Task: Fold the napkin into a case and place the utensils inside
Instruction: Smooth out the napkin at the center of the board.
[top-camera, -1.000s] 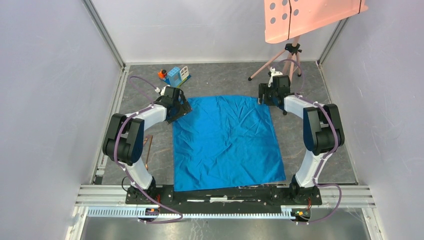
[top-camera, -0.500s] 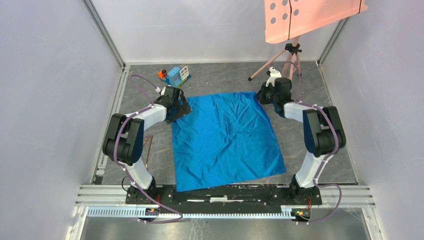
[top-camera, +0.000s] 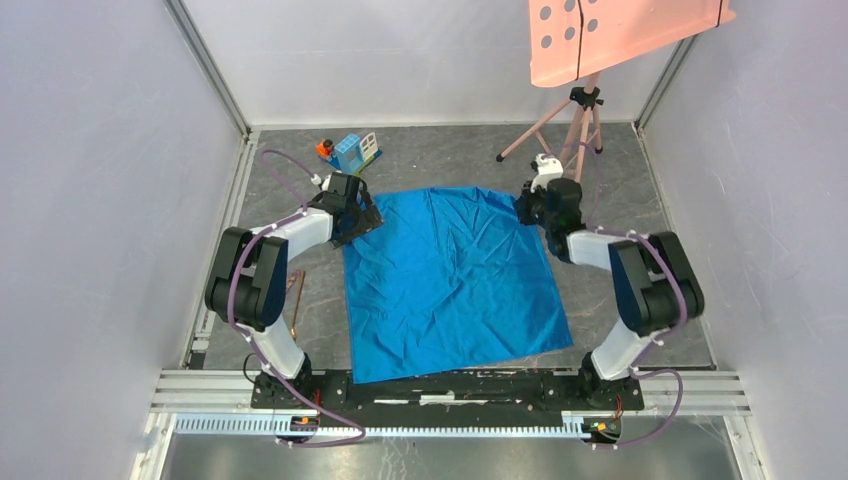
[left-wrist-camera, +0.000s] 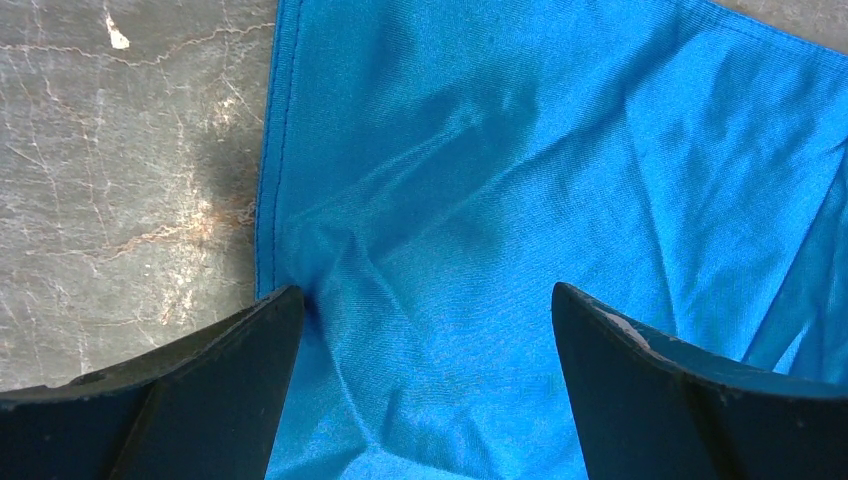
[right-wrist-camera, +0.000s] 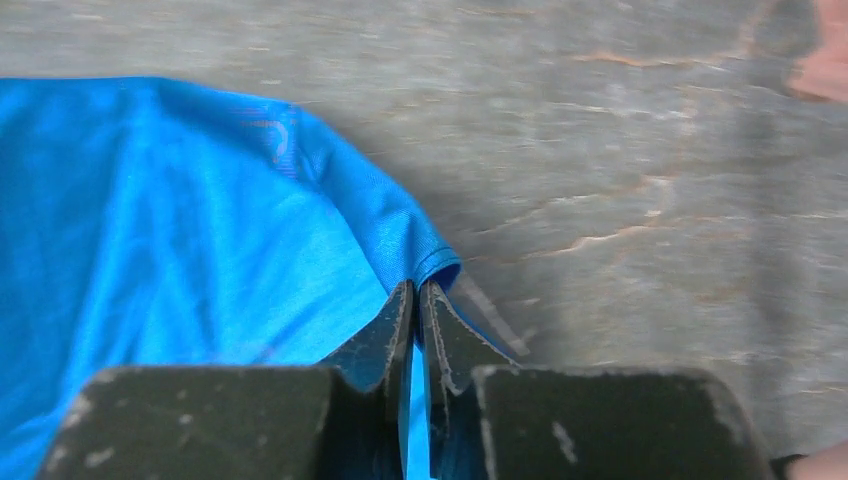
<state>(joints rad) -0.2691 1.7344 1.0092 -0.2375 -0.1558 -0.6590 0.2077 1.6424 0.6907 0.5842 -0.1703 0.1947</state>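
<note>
The bright blue napkin (top-camera: 450, 280) lies spread flat and wrinkled on the grey table between my two arms. My left gripper (top-camera: 362, 222) hovers over its far left corner, open, with the cloth (left-wrist-camera: 520, 180) between the wide-spread fingers (left-wrist-camera: 425, 290). My right gripper (top-camera: 527, 205) is at the far right corner, shut on the napkin's hem (right-wrist-camera: 418, 285), and a small fold of cloth (right-wrist-camera: 180, 220) bunches at the fingertips. The golden-copper utensils (top-camera: 296, 300) lie on the table to the left of the napkin, beside the left arm.
A small blue-and-white toy block house (top-camera: 355, 150) stands at the back left. A tripod (top-camera: 575, 115) carrying a pink board (top-camera: 620, 35) stands at the back right, just behind the right gripper. White walls close in both sides.
My right gripper has gone from open to shut on the napkin's far right corner and tugged it, skewing the cloth's far edge. The left arm has stayed put.
</note>
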